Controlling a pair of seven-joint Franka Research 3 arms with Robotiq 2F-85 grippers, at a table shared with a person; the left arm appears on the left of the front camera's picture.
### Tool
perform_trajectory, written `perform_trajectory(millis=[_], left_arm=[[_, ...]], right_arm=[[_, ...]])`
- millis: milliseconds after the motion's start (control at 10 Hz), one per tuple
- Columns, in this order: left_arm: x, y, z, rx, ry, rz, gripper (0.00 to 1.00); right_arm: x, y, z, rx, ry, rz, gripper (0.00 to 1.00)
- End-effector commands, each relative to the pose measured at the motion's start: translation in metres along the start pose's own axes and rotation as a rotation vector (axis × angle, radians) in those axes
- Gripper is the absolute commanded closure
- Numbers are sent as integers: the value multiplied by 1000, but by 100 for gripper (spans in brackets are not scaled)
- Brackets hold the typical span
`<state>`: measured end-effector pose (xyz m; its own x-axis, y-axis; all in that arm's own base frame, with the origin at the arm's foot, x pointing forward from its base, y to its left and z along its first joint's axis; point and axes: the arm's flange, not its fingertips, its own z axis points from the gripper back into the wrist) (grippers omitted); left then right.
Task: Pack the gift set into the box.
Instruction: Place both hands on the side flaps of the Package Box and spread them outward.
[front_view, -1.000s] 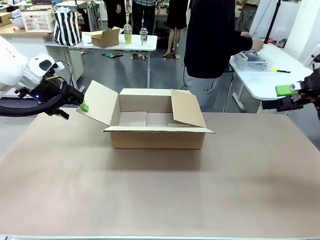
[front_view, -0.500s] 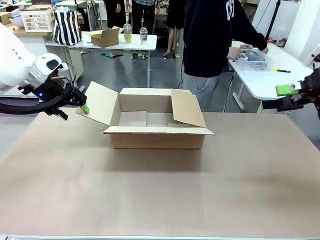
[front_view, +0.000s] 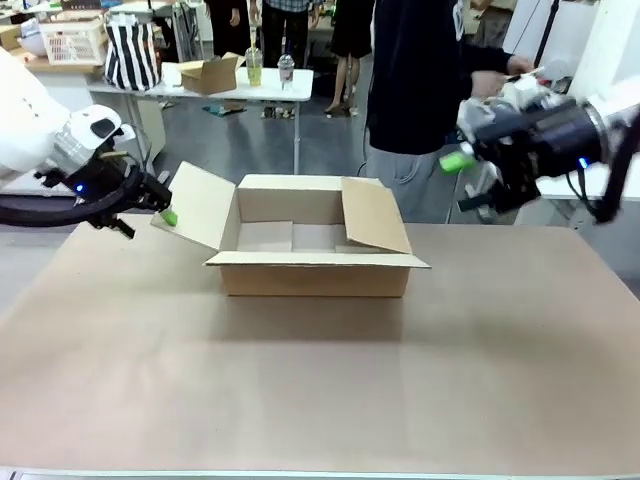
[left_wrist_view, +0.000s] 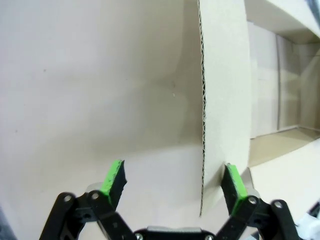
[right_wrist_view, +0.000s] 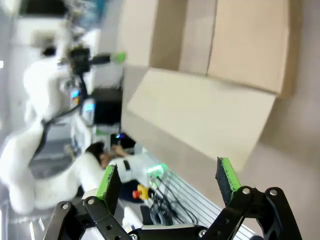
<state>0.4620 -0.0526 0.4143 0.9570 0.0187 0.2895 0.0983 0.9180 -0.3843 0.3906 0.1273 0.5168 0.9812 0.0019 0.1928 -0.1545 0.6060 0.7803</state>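
Note:
The box (front_view: 315, 262) stands in the middle of the table with its left and right flaps up and nothing showing inside. My left gripper (front_view: 160, 212) is at the tip of the box's left flap (front_view: 200, 205). In the left wrist view that gripper (left_wrist_view: 172, 180) is open, with the flap's edge (left_wrist_view: 203, 125) standing between the fingers, close to the right pad (left_wrist_view: 234, 181). My right gripper (front_view: 463, 183) hangs open in the air beyond the box's right rear corner. In the blurred right wrist view the right gripper (right_wrist_view: 167, 180) looks down on the box (right_wrist_view: 200, 115). The gift set is out of view.
A person in a dark top (front_view: 420, 70) stands just behind the box at the far side, hands over a white side table (front_view: 520, 170) on the right. A small carton (front_view: 210, 74) sits on a far table. Brown paper covers the table (front_view: 320, 380).
My right arm has swung in from the right edge, leftward, to near the box's right rear. The left gripper stayed still at the left flap. The person has turned to the right.

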Motion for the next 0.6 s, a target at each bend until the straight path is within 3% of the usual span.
perform_trajectory(millis=[0, 100, 400, 500], left_arm=[[1, -2, 4, 8, 13, 9, 0], [1, -2, 4, 8, 13, 9, 0], [1, -2, 4, 8, 13, 9, 0], [1, -2, 4, 8, 13, 9, 0]], right_arm=[[48, 43, -27, -268, 46, -112, 0], [55, 62, -52, -399, -14, -73, 0], [58, 92, -135, -735, -26, 208, 0], [59, 84, -137, -798, 61, 262, 0]])
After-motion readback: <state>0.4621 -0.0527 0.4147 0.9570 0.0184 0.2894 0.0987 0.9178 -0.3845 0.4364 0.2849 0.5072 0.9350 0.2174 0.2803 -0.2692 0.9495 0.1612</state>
